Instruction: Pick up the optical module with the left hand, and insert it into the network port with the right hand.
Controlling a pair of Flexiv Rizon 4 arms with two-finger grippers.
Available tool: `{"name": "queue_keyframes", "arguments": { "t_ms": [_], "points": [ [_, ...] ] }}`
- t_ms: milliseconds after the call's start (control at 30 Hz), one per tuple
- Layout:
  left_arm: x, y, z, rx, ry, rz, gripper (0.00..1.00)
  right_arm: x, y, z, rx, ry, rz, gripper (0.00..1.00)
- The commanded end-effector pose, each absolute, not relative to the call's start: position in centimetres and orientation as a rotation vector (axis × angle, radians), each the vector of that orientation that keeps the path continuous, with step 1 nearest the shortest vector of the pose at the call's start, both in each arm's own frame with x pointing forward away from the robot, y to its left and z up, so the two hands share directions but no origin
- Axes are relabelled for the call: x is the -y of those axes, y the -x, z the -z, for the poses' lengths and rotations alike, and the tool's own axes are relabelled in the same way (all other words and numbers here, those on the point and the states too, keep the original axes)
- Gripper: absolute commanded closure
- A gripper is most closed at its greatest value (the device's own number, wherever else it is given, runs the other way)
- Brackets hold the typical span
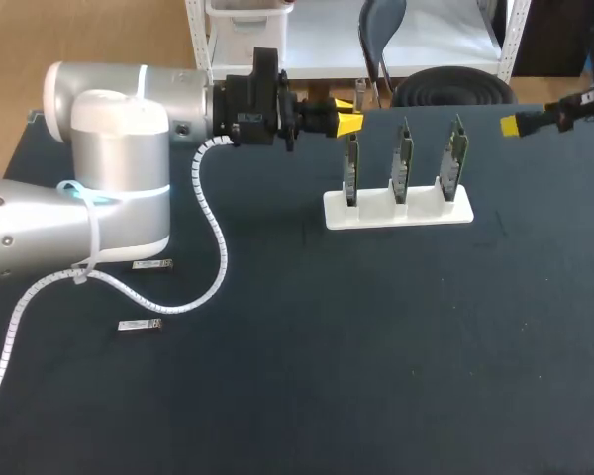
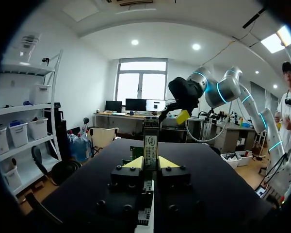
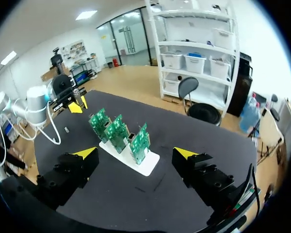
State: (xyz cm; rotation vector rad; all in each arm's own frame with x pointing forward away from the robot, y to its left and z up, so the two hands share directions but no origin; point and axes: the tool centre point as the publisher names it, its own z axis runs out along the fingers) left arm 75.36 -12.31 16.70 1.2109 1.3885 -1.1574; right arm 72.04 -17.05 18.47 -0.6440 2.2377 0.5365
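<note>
1. Optical module (image 2: 151, 141): upright, pinched on two sides between the yellow tips of the left gripper (image 2: 150, 163); jaws closed onto it.
2. Left gripper is held above the far part of the dark table (image 1: 376, 376), near the leftmost of three green circuit boards (image 1: 403, 163).
3. The boards stand upright in a row in a white holder (image 1: 396, 212).
4. Right gripper (image 3: 136, 154): fingers spread wide, nothing between them. It is raised at the table's far right, well apart from the holder.
5. Two spare modules (image 1: 151, 264) lie flat on the table beside the left arm, near its white coiled cable (image 1: 216, 237).
</note>
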Motion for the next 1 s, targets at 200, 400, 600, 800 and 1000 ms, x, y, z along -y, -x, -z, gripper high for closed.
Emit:
{"name": "queue_keyframes", "arguments": {
  "t_ms": [200, 400, 600, 800, 1000],
  "points": [
    [12.3, -75.1, -16.7, -1.388, -1.204, 1.151, 1.0, 14.5, -75.0, -19.5, -1.959, 1.299, -0.977, 0.0],
    [12.3, -75.1, -16.7, -1.388, -1.204, 1.151, 1.0, 12.1, -75.9, -20.0, -1.835, 1.492, -1.084, 0.0],
    [12.3, -75.1, -16.7, -1.388, -1.204, 1.151, 1.0, 9.3, -76.0, -20.7, -1.703, 1.668, -1.15, 0.0],
    [12.3, -75.1, -16.7, -1.388, -1.204, 1.151, 1.0, 6.7, -76.0, -20.8, -1.61, 1.743, -1.23, 0.0],
    [12.3, -75.1, -16.7, -1.388, -1.204, 1.151, 1.0, 4.8, -76.0, -21.1, -1.537, 1.802, -1.317, 0.0]
  ]
}}
